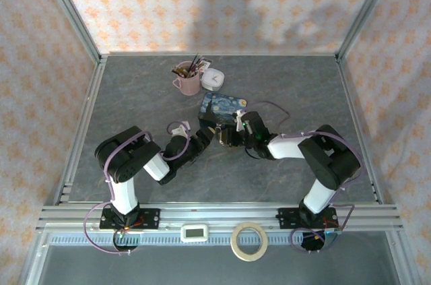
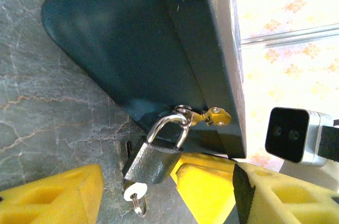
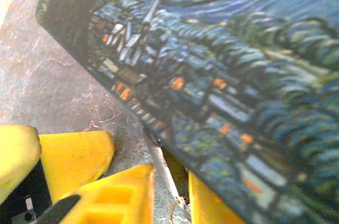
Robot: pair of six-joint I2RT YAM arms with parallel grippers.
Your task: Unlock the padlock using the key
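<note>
Padlock: the padlock (image 2: 154,156) hangs by its shackle (image 2: 168,127) from the brass hasp (image 2: 211,115) at the edge of the blue tin (image 2: 132,49), with its body low against the surface (image 2: 47,107). Tethered this way, it can swing but cannot leave the tin.
Key: the key (image 2: 135,192), with a pale round head and a wire ring, sits at the padlock's bottom end and appears to be in the keyhole. How deep it sits cannot be told.
Left end effector: the left end effector (image 2: 139,180) is spread, with a yellow finger on each side of the padlock. One finger stands clear of the padlock and the other is just beside it. This looks like a brace, placed to stop the body twisting.
Right end effector: the right end effector (image 3: 170,184) faces the lock from the opposite side, below the tin's painted lid. Its fingers stand close together around a thin silvery piece with a wire ring. Whether they pinch it cannot be told.
Layout: both arms meet at the tin's near corner, so one can steady the lock while the other turns the key.
Step in hand: this is judged to be taking hold of the key's head in order to turn it.
Risk: the lock hangs freely, so it may rotate with the key, or the small head may slip from the grip.
</note>
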